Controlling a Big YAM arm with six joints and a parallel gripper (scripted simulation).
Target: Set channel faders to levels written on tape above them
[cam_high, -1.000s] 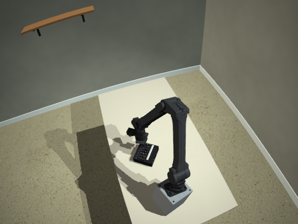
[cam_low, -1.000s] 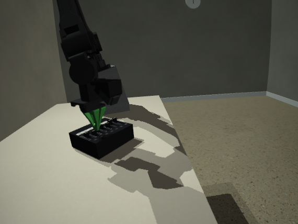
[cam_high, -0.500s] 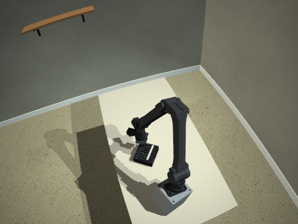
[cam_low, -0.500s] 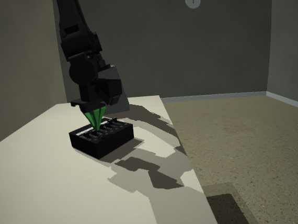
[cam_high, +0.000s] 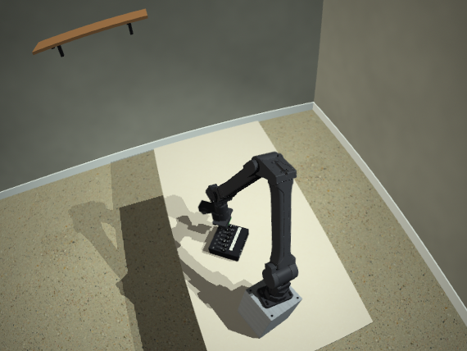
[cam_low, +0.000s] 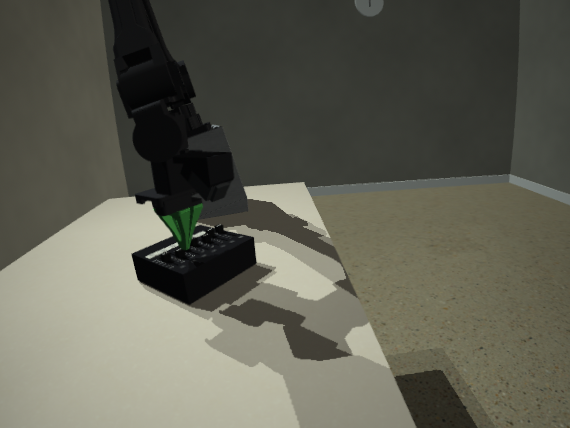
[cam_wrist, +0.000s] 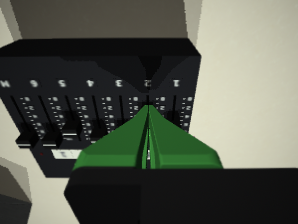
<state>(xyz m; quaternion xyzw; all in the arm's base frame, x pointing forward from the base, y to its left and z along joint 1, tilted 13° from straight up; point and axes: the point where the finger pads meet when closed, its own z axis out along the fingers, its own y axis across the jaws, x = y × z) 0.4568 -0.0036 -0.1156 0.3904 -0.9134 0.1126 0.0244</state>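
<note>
Pincer [cam_high: 228, 225] [cam_low: 186, 248] [cam_wrist: 148, 112], narrow and empty, reaches the fader board [cam_high: 242, 244] [cam_low: 222, 267] [cam_wrist: 100, 48] between the desk's [cam_high: 328, 303] [cam_low: 75, 350] [cam_wrist: 250, 75] long edges; sideways drift could knock other sliders [cam_high: 224, 238] [cam_low: 218, 228] [cam_wrist: 71, 128].

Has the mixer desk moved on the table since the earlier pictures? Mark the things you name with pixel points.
No, the desk [cam_high: 242, 246] [cam_low: 222, 272] [cam_wrist: 100, 65] keeps its place against the table edge [cam_high: 174, 230] [cam_low: 345, 270].
</note>
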